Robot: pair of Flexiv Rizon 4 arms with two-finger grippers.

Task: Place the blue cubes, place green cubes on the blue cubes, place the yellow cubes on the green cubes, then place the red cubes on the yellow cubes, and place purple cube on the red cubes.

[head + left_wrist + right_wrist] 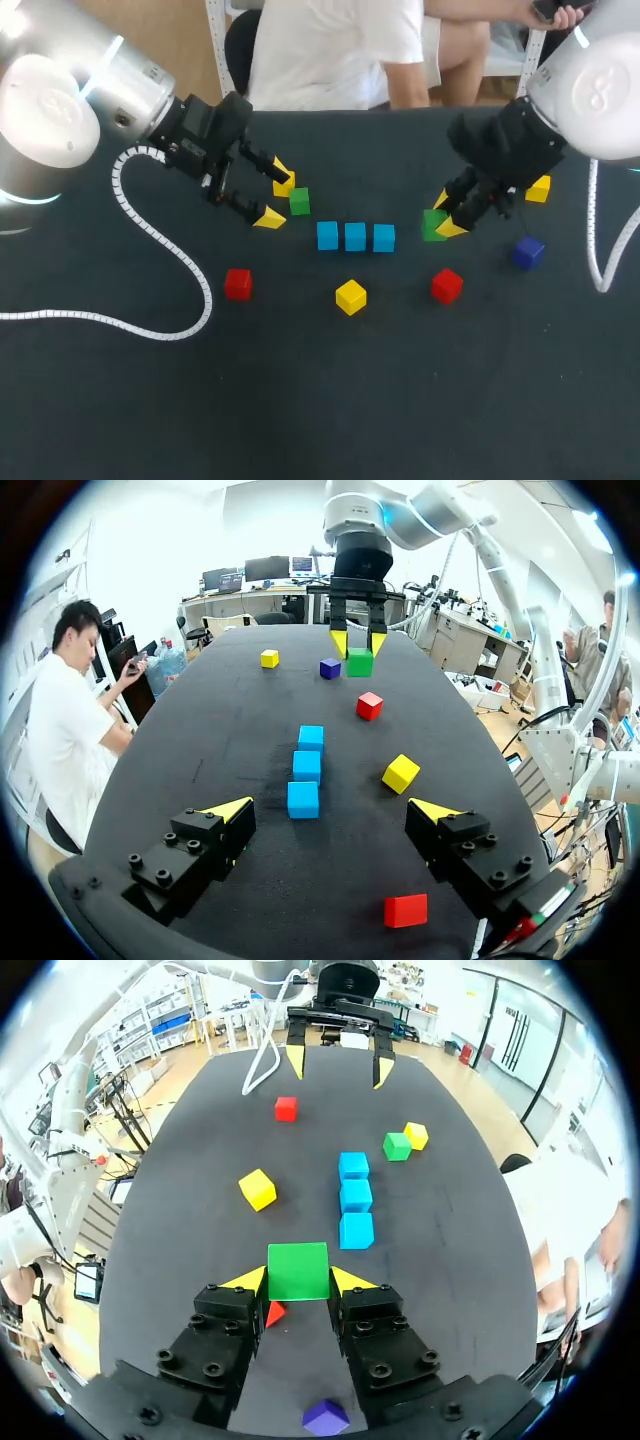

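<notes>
The left arm comes in from the left side and bends down over the table (300,400). The left gripper (276,198) hangs low with its fingers spread wide and holds nothing. A free green cube (299,201) sits just beside its fingertips. The right arm reaches in from the right. The right gripper (444,215) is narrow around the held green cube (298,1268), with one yellow tip pressing on each side. The cubes look smooth, with sharp edges, and the table cover is dark and matte. Three blue cubes (355,237) stand in a straight row between the two grippers. The purple cube (528,252) lies near the right gripper.
</notes>
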